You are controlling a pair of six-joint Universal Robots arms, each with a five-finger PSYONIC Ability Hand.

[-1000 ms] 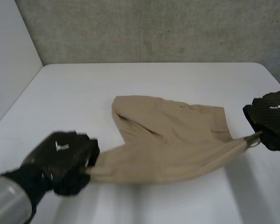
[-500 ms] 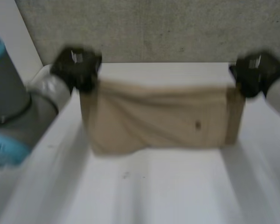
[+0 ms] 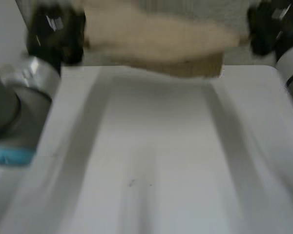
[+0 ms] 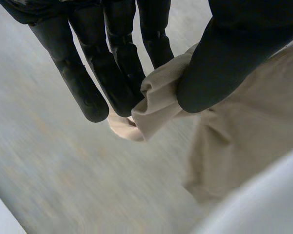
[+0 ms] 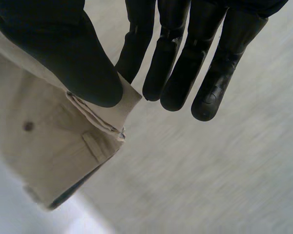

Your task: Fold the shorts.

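Shorts hang stretched between our two hands, well above the far edge of the table; we judge this the spreading step before any fold. Our left hand pinches a bunched corner between thumb and fingers, and our right hand pinches the waistband corner the same way. Next we should lower both ends evenly, laying the cloth flat on the table.

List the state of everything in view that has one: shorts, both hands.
shorts: held up off the table, spread between both hands
left hand: shut on shorts, a bunched corner pinched between thumb and fingers
right hand: shut on shorts, the opposite corner pinched under the thumb
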